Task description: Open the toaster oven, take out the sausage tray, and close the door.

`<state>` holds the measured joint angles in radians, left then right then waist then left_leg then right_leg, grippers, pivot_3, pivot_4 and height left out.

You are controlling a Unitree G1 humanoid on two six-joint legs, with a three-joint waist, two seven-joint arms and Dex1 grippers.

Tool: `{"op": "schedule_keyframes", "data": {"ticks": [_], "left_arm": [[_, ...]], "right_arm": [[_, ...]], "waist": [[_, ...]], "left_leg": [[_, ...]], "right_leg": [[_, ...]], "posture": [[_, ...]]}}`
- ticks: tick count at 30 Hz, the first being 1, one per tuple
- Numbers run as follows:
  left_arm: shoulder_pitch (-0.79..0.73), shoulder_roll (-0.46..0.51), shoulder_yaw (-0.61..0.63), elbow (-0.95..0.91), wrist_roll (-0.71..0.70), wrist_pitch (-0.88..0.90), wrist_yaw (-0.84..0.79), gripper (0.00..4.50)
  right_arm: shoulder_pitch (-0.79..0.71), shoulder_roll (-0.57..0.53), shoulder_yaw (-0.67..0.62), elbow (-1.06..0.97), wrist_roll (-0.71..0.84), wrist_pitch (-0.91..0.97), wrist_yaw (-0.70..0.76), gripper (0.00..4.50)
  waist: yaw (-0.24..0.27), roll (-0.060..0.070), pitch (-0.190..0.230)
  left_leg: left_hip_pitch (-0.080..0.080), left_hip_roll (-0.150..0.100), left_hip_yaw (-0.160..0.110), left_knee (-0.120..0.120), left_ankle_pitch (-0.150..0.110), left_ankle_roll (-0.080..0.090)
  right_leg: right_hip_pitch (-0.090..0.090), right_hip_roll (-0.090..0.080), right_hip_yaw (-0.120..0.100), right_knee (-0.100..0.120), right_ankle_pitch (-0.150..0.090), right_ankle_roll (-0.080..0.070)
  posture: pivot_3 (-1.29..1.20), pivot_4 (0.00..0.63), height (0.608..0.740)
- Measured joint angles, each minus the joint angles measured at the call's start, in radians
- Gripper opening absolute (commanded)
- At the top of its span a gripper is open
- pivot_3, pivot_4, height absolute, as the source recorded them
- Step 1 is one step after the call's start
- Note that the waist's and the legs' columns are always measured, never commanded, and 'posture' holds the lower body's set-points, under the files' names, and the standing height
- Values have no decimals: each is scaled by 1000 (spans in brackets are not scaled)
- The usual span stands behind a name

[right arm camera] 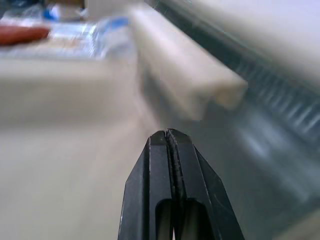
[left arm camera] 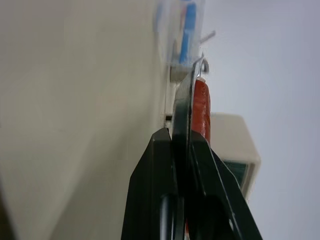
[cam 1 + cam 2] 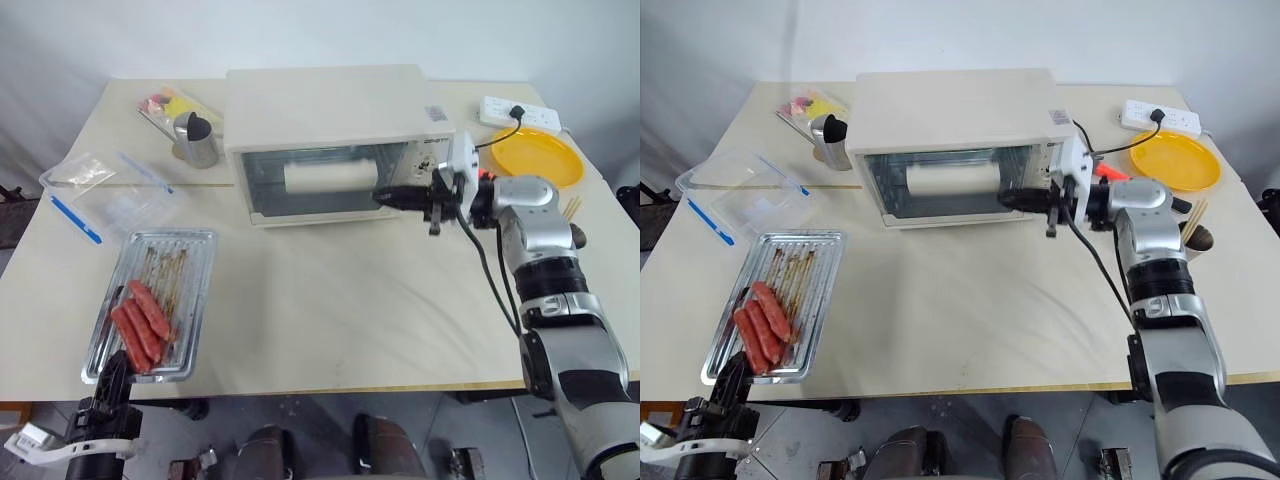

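Closest of all, left gripper (image 3: 112,372), black fingers pinched tight on the near rim of the sausage tray (image 3: 205,290). Tray out of the toaster oven (image 3: 320,100) already, lying flat on the table (image 3: 350,310), over on the left and well apart from the oven. On its wire rack, three red-brown sausages (image 3: 140,320), side by side at the near end; brown marks on the rest of the rack. Opening done, taking out done. Door (image 3: 260,190) standing up against the oven front, white handle (image 3: 328,178) across the glass. Looks closed or very nearly so; hard to tell if pushed all the way in. Right gripper (image 3: 384,197) squeezed shut with nothing in it, pointing sideways, just beside the right end of the handle. Probably left to do: a last push on the door and letting go of the tray. Behind the tray, a see-through plastic box (image 3: 105,195) with blue clips, nothing clear to see inside. Far right, a round yellow plate (image 3: 540,155), looks bare.
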<state>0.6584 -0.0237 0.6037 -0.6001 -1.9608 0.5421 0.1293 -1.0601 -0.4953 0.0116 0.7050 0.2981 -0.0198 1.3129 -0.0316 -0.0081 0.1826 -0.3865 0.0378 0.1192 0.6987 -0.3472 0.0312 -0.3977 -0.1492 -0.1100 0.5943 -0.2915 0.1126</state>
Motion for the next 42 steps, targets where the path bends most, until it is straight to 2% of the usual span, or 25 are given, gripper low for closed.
{"op": "schedule_keyframes", "data": {"ticks": [7,16,19,21,29,32,36,42], "left_arm": [[1,154,-14,31,1,137,-51,0],[-33,403,-10,177,1,350,-205,0],[-115,523,-21,275,2,455,-255,0],[-176,564,-44,321,2,504,-270,0],[-459,658,-167,515,3,638,-262,0],[-572,708,-219,605,3,697,-261,0],[-683,766,-265,716,3,759,-261,0],[-917,827,-421,899,25,841,-232,0]], "right_arm": [[-77,26,-61,56,12,13,-88,36],[44,-54,-28,-175,47,169,90,36],[123,-102,18,-268,47,205,171,36],[149,-131,30,-289,46,215,196,36],[209,-233,60,-333,43,213,221,36],[237,-254,67,-338,41,213,222,595],[262,-285,68,-345,35,215,222,1940],[312,-335,63,-368,37,216,222,3885]], "waist": [[-4,0,0],[-2,1,0],[3,2,1],[2,4,2],[2,4,2],[3,4,2],[2,4,2],[6,4,2]], "left_leg": [[0,0,2,1,0,0],[-3,1,4,-1,1,-3],[-3,1,5,-1,2,-4],[-3,0,8,-1,3,-3],[-1,0,8,-2,4,-4],[-1,0,9,-2,4,-5],[-1,0,10,-2,5,-5],[-1,-1,10,-1,6,-5]], "right_leg": [[-2,1,2,4,0,0],[-13,1,1,14,-1,-1],[-14,2,-3,16,-1,-1],[-14,2,-3,17,0,-1],[-14,2,-3,21,1,1],[-15,2,-4,23,1,1],[-16,1,-4,25,1,2],[-16,1,-5,25,2,4]], "posture": [[0,150,740],[0,150,740],[0,150,740],[0,150,740],[0,150,740],[0,150,740],[0,150,740],[0,150,740]]}}
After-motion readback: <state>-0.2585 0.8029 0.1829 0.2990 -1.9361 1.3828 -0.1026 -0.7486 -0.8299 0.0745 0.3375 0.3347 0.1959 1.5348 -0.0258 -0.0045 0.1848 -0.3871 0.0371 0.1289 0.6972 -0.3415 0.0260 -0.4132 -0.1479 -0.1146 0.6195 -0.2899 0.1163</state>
